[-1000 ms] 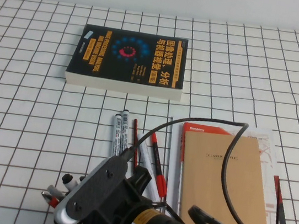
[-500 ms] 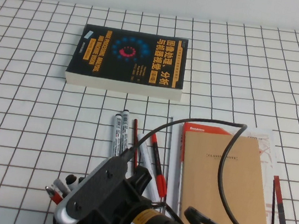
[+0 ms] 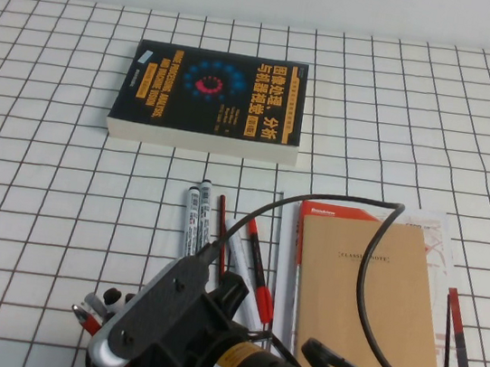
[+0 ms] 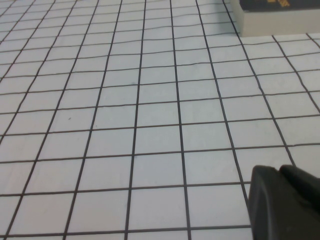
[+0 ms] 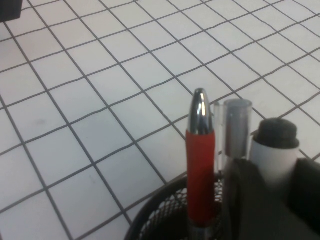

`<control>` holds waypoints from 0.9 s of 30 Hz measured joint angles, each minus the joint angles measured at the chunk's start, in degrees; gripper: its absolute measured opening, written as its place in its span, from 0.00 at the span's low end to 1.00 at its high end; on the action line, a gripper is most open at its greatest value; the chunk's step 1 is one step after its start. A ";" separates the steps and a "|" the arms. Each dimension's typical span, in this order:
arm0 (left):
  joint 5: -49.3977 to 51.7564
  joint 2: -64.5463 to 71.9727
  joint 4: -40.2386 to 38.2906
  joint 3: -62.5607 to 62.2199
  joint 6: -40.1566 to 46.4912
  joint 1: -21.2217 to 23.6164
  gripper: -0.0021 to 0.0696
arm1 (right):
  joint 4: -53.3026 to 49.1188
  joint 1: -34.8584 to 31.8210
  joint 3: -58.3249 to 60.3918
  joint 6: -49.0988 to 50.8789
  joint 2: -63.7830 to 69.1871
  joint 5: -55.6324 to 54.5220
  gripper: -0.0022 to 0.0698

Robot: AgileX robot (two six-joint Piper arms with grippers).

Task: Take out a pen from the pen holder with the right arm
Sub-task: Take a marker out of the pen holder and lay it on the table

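Right now the right gripper (image 5: 284, 181) hangs over the black wire-mesh pen holder (image 5: 159, 216), close in front of the robot. I cannot tell if it is spread or already pinching. A white marker with a black cap (image 5: 274, 145) stands right at the gripper, inside the holder. Just beside that marker stand a pen with a clear cap (image 5: 236, 125) and a red pen with a shiny silver tip (image 5: 200, 160), both in the holder too.

Since a second ago the pen tops (image 3: 91, 317) poking out on the gripper's left have slid a little. The black cable (image 3: 365, 273) on the arm now bends in closer. Nothing else has moved.

Under the holder lies the white cloth with black grid lines (image 3: 34, 190). Just past the gripper, away from the robot, loose pens (image 3: 193, 217) lie in a row. To its right lies a flat tan notebook (image 3: 366, 296). Well past the pens rests a thick black book with a blue ring on its cover (image 3: 210, 96).

The left gripper (image 4: 282, 202) hangs over bare cloth, with the book's pale corner well beyond it. I cannot tell if it is spread or pressed together.
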 joint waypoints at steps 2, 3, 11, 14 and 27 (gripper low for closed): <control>0.00 0.00 0.00 0.00 0.00 0.00 0.02 | 0.00 0.00 0.00 0.00 0.00 0.00 0.21; 0.00 0.00 0.00 0.00 0.00 0.00 0.02 | 0.00 0.00 0.00 0.00 0.00 0.00 0.21; 0.00 0.00 0.00 0.00 0.00 0.00 0.02 | 0.42 0.00 0.00 0.00 0.02 0.47 0.36; 0.00 0.00 0.00 0.00 0.00 0.00 0.02 | 1.30 0.00 0.00 0.00 0.41 0.47 0.37; 0.00 0.00 0.00 0.00 0.00 0.00 0.02 | 1.60 0.00 0.00 0.00 1.21 0.56 0.36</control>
